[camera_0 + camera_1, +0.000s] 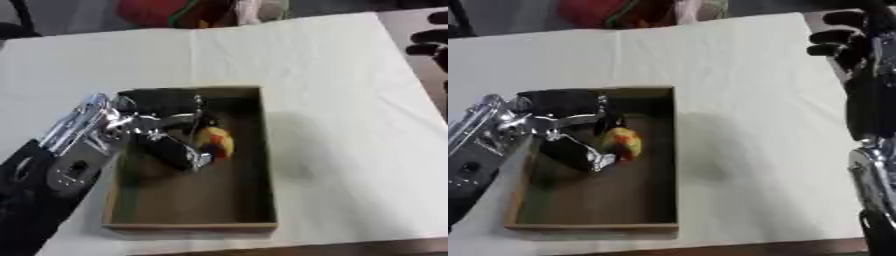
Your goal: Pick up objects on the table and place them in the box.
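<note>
A shallow brown box (268,150) lies on the white cloth, a little left of centre. My left hand (162,135) reaches into it from the left side. A small yellow and red object (216,141) sits low inside the box, between the tips of the thumb and fingers, which curl round it. A dark shape fills the box's far left corner behind the hand. My right hand (846,42) hangs at the upper right edge, past the cloth's right side, with relaxed fingers holding nothing.
Red and orange things (162,11) lie beyond the far edge of the cloth. White cloth (350,125) stretches right of the box. The table's brown front edge (350,247) runs along the bottom.
</note>
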{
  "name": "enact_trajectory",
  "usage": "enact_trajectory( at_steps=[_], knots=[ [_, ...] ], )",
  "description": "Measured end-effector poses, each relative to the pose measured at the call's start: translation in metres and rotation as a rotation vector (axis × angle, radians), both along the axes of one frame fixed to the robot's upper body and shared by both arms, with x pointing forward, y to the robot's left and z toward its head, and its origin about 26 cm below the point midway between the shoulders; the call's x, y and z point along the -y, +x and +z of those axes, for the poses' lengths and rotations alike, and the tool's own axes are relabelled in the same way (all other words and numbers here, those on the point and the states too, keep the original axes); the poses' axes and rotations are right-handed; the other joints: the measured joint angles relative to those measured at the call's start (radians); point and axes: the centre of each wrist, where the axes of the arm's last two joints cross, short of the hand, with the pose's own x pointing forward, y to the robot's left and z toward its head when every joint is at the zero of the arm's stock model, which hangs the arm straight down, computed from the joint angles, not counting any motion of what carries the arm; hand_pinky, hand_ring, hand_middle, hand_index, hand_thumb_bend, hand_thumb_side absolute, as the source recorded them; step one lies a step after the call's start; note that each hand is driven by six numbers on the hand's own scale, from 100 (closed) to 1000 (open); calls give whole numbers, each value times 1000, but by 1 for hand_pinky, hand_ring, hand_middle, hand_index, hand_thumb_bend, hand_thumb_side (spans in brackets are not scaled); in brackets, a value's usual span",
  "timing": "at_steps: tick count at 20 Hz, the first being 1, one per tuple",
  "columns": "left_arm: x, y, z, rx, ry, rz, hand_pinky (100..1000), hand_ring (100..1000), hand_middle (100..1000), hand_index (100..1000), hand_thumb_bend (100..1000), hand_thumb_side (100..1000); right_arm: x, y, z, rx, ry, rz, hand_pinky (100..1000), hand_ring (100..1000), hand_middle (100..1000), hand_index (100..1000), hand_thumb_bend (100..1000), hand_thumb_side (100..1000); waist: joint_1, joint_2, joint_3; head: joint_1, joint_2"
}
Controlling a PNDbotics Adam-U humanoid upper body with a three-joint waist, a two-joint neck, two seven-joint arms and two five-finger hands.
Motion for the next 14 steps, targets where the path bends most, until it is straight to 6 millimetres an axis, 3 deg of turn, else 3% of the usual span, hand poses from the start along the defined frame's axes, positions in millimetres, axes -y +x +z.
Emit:
enact_trajectory(
  at_steps=[3, 5, 8, 14],
  knots=[
    [2, 3, -7, -19, 67, -11, 360, 582, 573, 794, 156, 636, 0, 0, 0, 0, 0, 0, 627, 644, 677, 888, 100, 836, 0, 0, -1, 3, 0],
    [4, 6, -12, -23, 104, -21, 389, 618, 613, 835, 254, 678, 0, 0, 0, 0, 1, -1, 627, 644, 677, 888, 100, 837, 0, 0, -2, 6, 0],
    [5, 9, -18, -13, 145, -34, 472, 717, 718, 920, 512, 759, 0, 0, 0, -1, 1, -1, 627, 644, 677, 888, 100, 838, 0, 0, -3, 8, 1],
    [5, 8, -11, 74, 177, -33, 560, 793, 788, 946, 689, 790, 0, 0, -1, -2, 8, -1, 628, 644, 677, 887, 100, 838, 0, 0, -3, 10, 1]
  ],
)
